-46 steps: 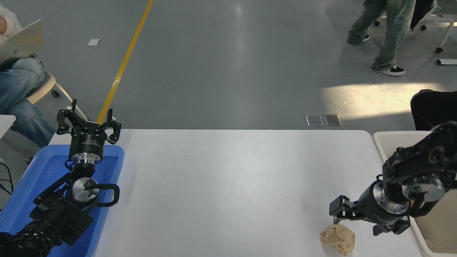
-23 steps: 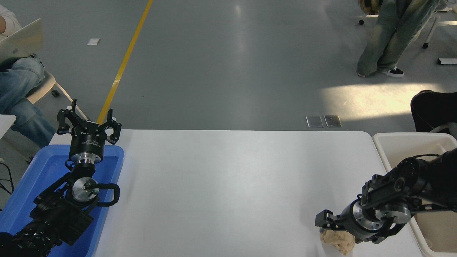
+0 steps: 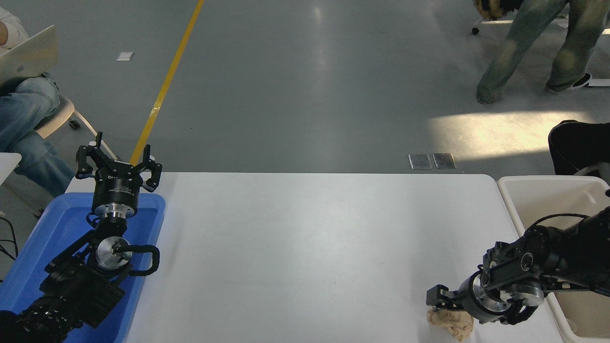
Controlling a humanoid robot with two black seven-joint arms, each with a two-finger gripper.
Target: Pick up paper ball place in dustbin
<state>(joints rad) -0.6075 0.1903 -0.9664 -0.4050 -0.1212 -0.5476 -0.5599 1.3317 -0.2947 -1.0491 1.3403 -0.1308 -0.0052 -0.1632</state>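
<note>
The paper ball [image 3: 450, 325], a crumpled tan wad, lies on the white table [image 3: 305, 247] near its front right corner. My right gripper [image 3: 460, 310] has come down right over it, open. One black finger [image 3: 436, 296] shows just above the ball's left side, and the wrist hides the other finger. I cannot tell if the fingers touch the paper. The dustbin [image 3: 506, 190], a cream-white tub, stands off the table's right edge, partly behind my right arm. My left gripper [image 3: 118, 164] is parked open over the blue tray.
A blue tray [image 3: 62, 224] lies at the table's left edge under my left arm. A seated person [image 3: 24, 105] is at the far left. Another person's legs [image 3: 529, 43] move across the floor at the top right.
My right arm has dropped lower, bringing the gripper from above the paper ball down onto it. The person at the top right has walked on.
</note>
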